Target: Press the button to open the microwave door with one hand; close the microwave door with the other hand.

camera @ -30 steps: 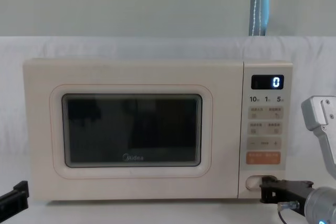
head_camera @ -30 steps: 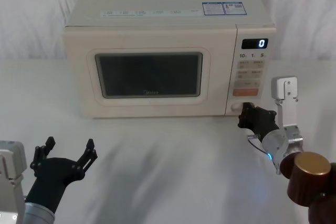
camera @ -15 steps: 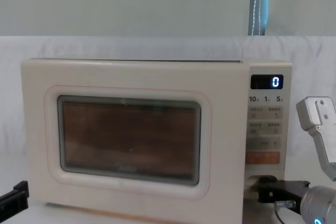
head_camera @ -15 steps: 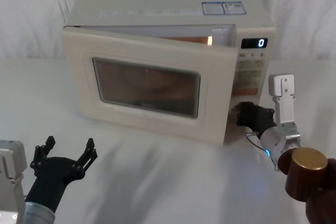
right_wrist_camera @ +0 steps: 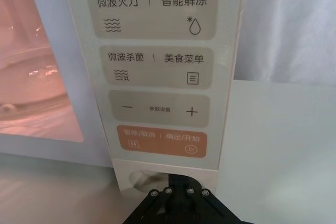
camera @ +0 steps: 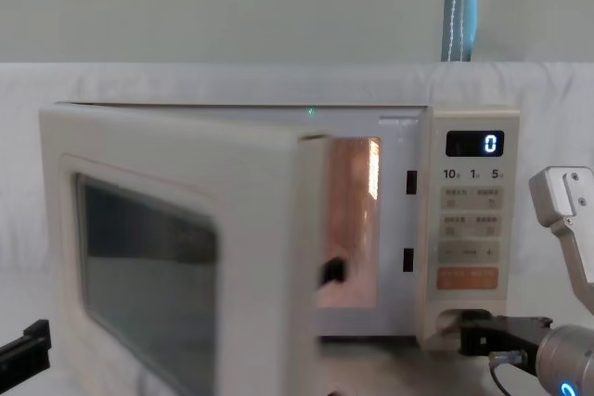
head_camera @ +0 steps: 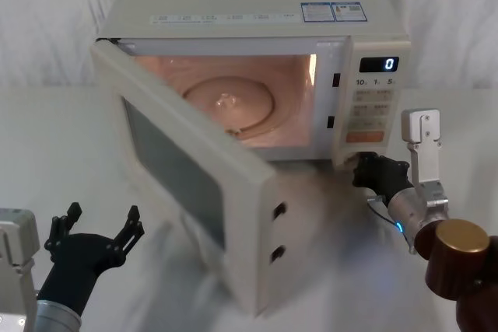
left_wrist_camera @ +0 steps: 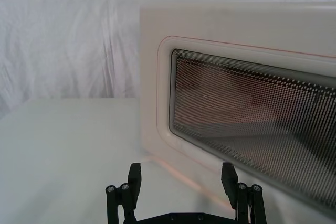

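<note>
The cream microwave door (head_camera: 194,184) with its dark window stands swung out about halfway on its left hinge, and also shows in the left wrist view (left_wrist_camera: 252,119) and the chest view (camera: 176,257). My right gripper (head_camera: 361,170) is shut, with its black tip against the wide cream button (right_wrist_camera: 137,178) at the bottom of the control panel; the tip (right_wrist_camera: 177,191) covers part of that key. My left gripper (head_camera: 103,212) hangs open low at the front left, short of the door's outer face, with nothing between its fingers (left_wrist_camera: 135,172).
The lit cavity holds a glass turntable (head_camera: 229,103). The display (head_camera: 378,64) reads 0, and an orange key (right_wrist_camera: 161,141) sits just above the button. The microwave stands on a white-covered table (head_camera: 47,153). The open door's free edge (head_camera: 264,246) reaches toward the table's front middle.
The door was shut a second ago and has swung out toward the front left, exposing the lit cavity. The right gripper stays at the button. The left gripper has not moved.
</note>
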